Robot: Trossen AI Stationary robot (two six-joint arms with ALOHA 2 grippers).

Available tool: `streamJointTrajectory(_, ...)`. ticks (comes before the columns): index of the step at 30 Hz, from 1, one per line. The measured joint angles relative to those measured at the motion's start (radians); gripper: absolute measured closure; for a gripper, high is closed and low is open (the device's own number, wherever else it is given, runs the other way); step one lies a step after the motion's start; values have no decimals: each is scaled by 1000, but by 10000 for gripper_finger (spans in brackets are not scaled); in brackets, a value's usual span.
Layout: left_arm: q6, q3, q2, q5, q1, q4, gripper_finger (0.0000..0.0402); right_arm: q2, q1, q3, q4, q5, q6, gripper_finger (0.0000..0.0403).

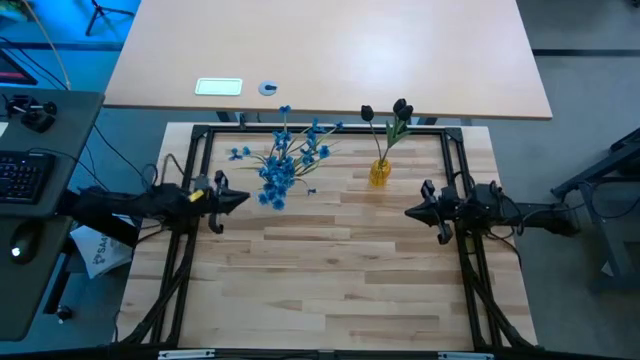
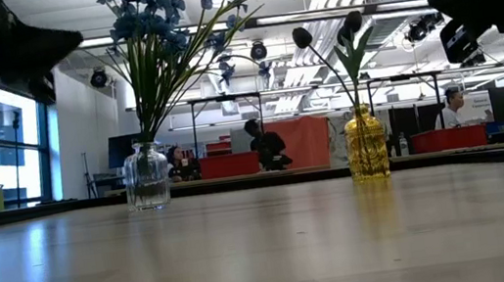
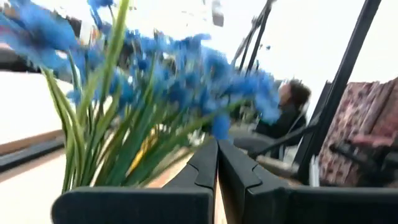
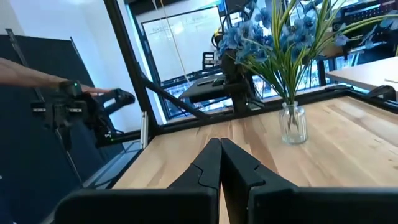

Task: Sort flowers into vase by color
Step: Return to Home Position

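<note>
Blue-blossomed flowers (image 2: 151, 17) stand in clear glass vase (image 2: 147, 178); left gripper (image 1: 243, 199) and right gripper (image 1: 410, 211) both empty, jaws together, above wooden table (image 1: 330, 290)

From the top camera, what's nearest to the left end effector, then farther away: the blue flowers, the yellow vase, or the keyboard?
From the left end effector in the high view:
1. Blue flowers: right beside it, slightly toward the back.
2. Yellow vase: well over to the right.
3. Keyboard: far out at the left.
</note>
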Motion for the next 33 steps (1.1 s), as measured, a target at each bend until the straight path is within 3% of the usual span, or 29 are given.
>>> streamJointTrajectory(2, 0, -1, -61, 1, 0, -8, 401, 0, 0, 0, -4, 0, 0, 402)
streamJointTrajectory(7, 0, 0, -57, -9, -1, 83, 401, 1, 0, 0, -22, -1, 0, 402)
streamJointTrajectory(30, 0, -2, -57, -9, 0, 50, 401, 7, 0, 0, -47, 0, 0, 402)
streamJointTrajectory(33, 85, -1, -57, 4, 0, 11, 401, 7, 0, 0, -47, 0, 0, 402)
